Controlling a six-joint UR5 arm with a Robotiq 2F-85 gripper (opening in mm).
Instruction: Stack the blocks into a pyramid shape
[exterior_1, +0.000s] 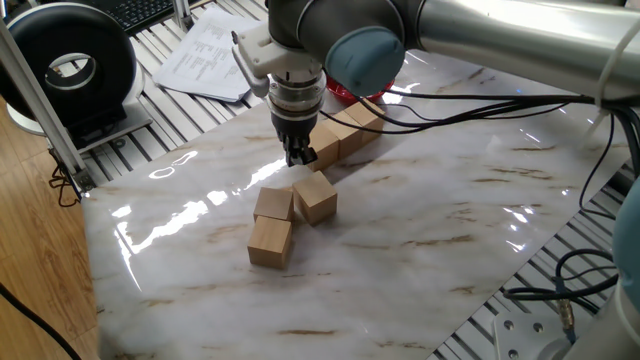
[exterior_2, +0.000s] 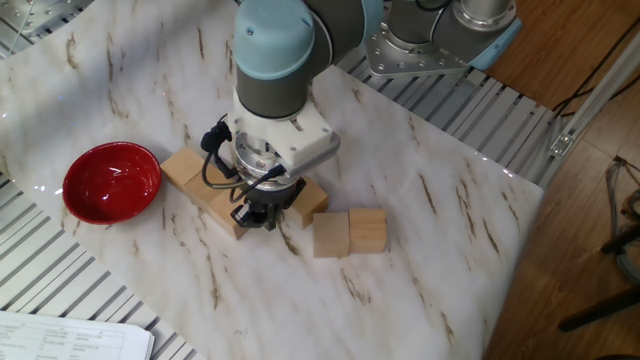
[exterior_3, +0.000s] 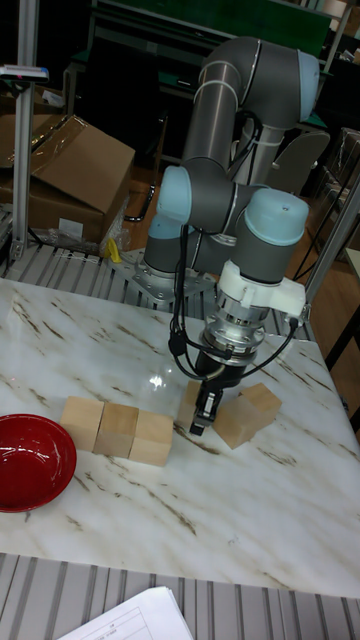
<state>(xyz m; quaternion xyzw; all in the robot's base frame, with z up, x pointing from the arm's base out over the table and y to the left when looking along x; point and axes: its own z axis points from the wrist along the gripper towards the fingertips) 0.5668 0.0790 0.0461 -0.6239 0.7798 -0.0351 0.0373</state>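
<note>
Three tan blocks form a touching row beside the red bowl; the same row shows in the tall fixed view. Three more blocks lie loose in a cluster. My gripper points straight down at the near end of the row, between it and the loose cluster, just above the marble. Its fingers look pressed together with nothing between them. In the other fixed view the gripper hides part of the nearest loose block.
The red bowl sits at the far end of the row. Papers and a black round device lie beyond the marble slab's edge. Cables trail across the back right.
</note>
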